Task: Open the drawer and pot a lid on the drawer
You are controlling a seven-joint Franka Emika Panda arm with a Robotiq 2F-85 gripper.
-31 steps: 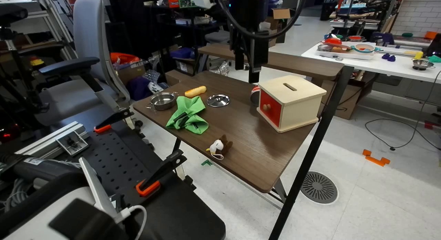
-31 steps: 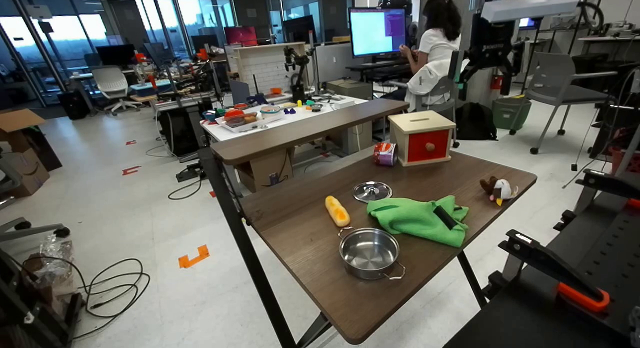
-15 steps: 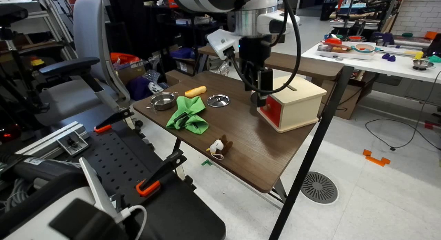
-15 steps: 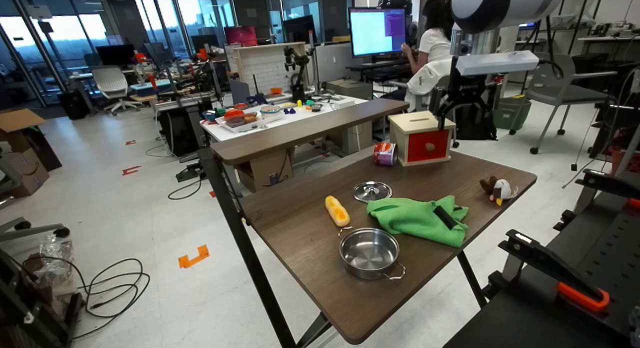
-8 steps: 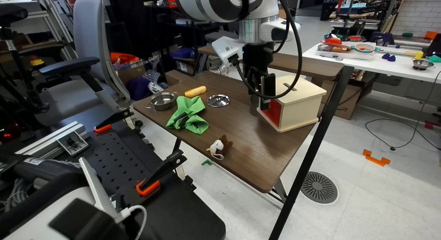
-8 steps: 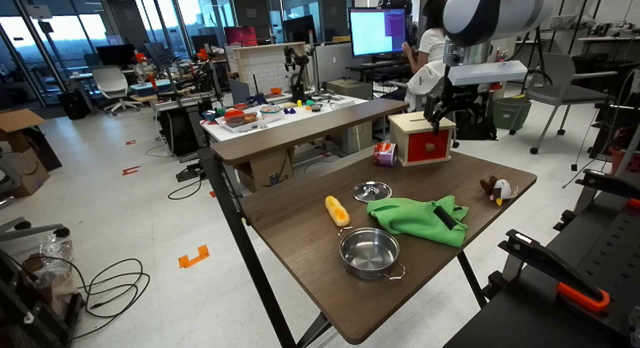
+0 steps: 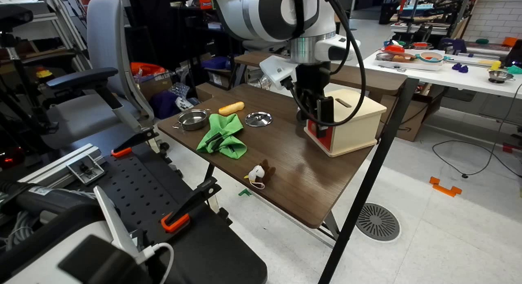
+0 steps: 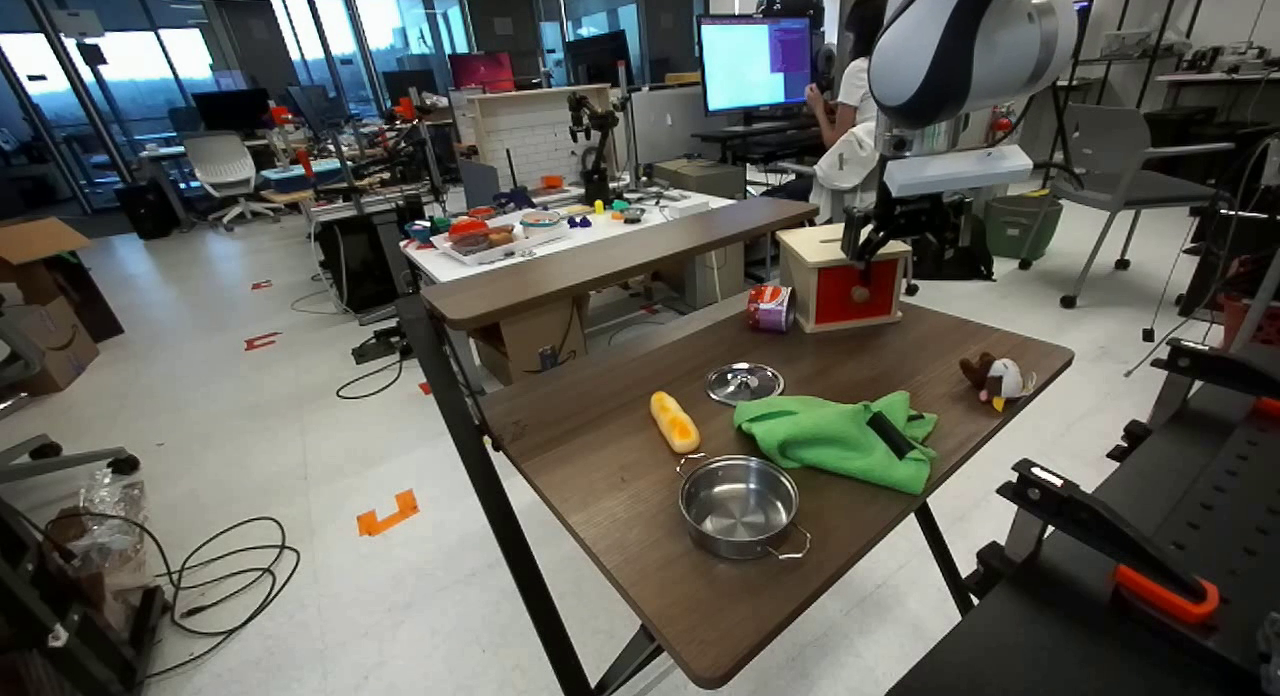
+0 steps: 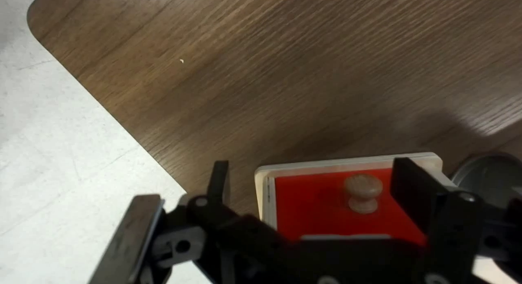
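Gripper (image 9: pixel 313 174) spread wide at the closed drawer (image 9: pixel 310 208), lower right of the wrist view.
In an exterior view, the lid (image 8: pixel 745 383) lies near mid-frame; the label (image 8: pixel 765 318) on the tin (image 8: pixel 772 302) beside the drawer is illegible.

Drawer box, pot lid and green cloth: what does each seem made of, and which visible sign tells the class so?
Drawer box: probably pale wood, smooth and matte, by its flat cream panels.
Pot lid: likely polished metal, by its bright reflections.
Green cloth: dull, soft-looking fabric, by its loose folds; fibre unclear.
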